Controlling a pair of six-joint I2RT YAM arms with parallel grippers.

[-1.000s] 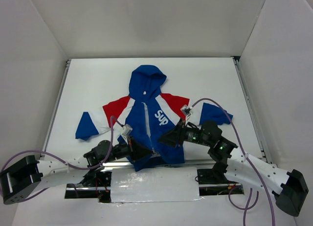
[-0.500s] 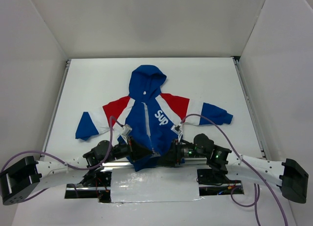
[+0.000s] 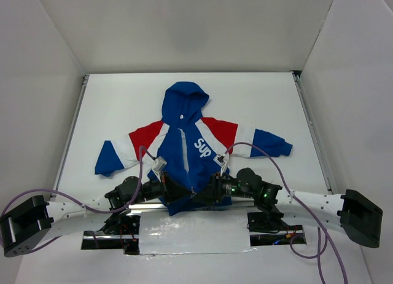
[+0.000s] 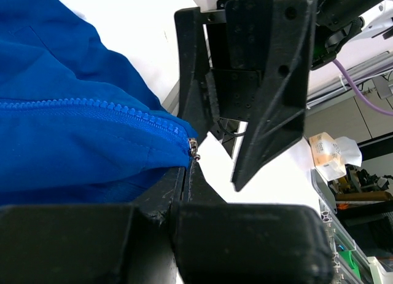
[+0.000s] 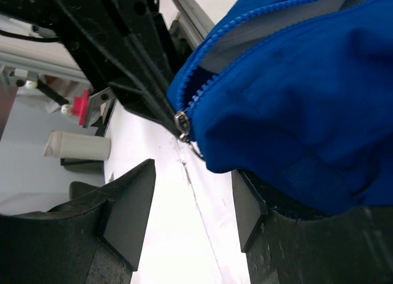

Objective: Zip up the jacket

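Jacket (image 3: 184, 145) lies front up in the middle of the table (image 3: 276, 99), hood toward the table's far edge and hem hanging at its near edge. Sleeves are spread out to both sides.

Handling, my read:
- Light, thin and floppy, with no stiffness at all, so it will bunch and drag if pulled without an anchor.
- Nothing fragile. The fabric looks smooth, so a shallow pinch may slip.
- The zipper (image 3: 182, 158) is the only firm line in it.

The slider (image 5: 182, 124) sits right at the hem, at the table's near edge. In the right wrist view the two rows of teeth split apart above it, so I'd call the zip effectively undone with the whole run left to close.

Where to grab: the small metal pull on the slider for the moving hand, and the hem corner just below the slider for the anchor. The pull is tiny, so it's easy to catch cloth instead.

Left gripper (image 3: 179, 190) is at the table's near edge on the hem. Its fingers look pressed together with the hem corner at their tips, beside the slider, so I read it as pinching the jacket as the anchor.

Right gripper (image 5: 191, 189) is also at the near edge, spread wide and holding nothing. Bare table shows between its fingers, the slider sits just ahead of the gap, and blue cloth drapes over one finger.

Risk: a pull toward the table's far edge lifts the hem if the anchor slips.
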